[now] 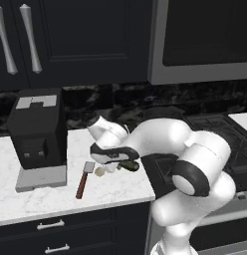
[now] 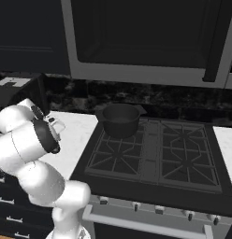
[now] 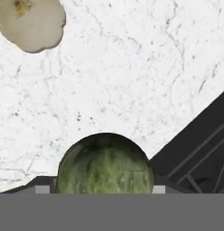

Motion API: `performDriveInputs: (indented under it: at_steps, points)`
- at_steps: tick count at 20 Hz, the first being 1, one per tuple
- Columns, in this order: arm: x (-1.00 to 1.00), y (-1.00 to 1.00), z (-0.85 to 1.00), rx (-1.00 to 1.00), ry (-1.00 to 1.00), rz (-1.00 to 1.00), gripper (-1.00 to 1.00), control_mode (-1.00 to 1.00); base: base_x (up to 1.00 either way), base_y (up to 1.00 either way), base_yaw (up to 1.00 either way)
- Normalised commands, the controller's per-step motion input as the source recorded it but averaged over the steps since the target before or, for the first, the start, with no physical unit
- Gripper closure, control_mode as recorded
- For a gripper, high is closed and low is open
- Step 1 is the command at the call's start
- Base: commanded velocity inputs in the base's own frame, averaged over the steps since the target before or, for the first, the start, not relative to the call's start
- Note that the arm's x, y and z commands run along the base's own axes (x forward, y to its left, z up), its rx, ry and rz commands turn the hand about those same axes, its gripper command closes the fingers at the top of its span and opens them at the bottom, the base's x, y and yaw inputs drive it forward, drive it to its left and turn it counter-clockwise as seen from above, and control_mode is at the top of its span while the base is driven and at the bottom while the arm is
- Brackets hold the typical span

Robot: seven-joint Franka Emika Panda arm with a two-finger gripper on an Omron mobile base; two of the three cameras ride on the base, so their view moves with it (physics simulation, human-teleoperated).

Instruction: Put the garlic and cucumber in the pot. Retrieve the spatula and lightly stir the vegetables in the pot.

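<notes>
My gripper hangs low over the white marble counter, near its right end beside the stove. Its fingers are shut on the dark green cucumber, one on each side of it. I cannot tell whether the cucumber still touches the counter. The pale cream garlic lies loose on the marble just left of the hand. Further left lies the spatula, with its grey blade pointing to the back. The dark pot stands empty on the stove's back left burner.
A black boxy appliance stands on a grey base at the counter's left. The black stove adjoins the counter on the right, its edge close to the cucumber. A microwave hangs above the stove.
</notes>
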Motion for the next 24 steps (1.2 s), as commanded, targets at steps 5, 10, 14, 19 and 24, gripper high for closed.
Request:
performDriveInputs:
  at_steps: [5,10,14,19,24]
  points:
    - [-0.27,-0.76,0.65,0.0,-0.52,0.25,1.0,-1.0,0.0,0.0,0.0]
    - [-0.2,-0.65,0.82,-0.05,-0.56,0.25,1.0,-1.0,0.0,0.0,0.0]
    - [0.01,-0.67,0.65,-0.08,-0.45,0.23,1.0,-1.0,0.0,0.0,0.0]
    - [0.15,-0.45,0.43,-0.09,-0.34,0.21,1.0,-1.0,0.0,0.0,0.0]
    - [0.38,-0.15,0.2,-0.03,-0.08,0.07,1.0,-1.0,0.0,0.0,0.0]
